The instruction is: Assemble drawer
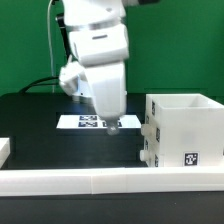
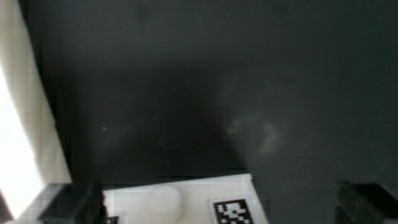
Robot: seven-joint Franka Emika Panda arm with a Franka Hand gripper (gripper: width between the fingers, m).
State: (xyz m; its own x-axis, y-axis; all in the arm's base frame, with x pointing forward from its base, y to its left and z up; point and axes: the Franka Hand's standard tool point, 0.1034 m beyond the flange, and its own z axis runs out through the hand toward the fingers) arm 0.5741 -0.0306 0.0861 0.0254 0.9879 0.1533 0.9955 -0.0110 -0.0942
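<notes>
The drawer's large white cube-like housing (image 1: 182, 130) stands at the exterior view's right, open at the top, with black-and-white tags on its front face. The two small trays are not clearly in view. My gripper (image 1: 112, 125) hangs low over the black table, in front of the marker board (image 1: 90, 122) and to the left of the housing, not touching it. In the wrist view my two dark fingers (image 2: 71, 203) stand wide apart with nothing between them, and part of the housing shows at the bottom.
A long low white rail (image 1: 110, 180) runs along the table's front. A white piece (image 1: 4, 150) sits at the exterior view's left edge. A white edge (image 2: 18, 110) runs along one side of the wrist view. The black table (image 2: 214, 90) fills the rest.
</notes>
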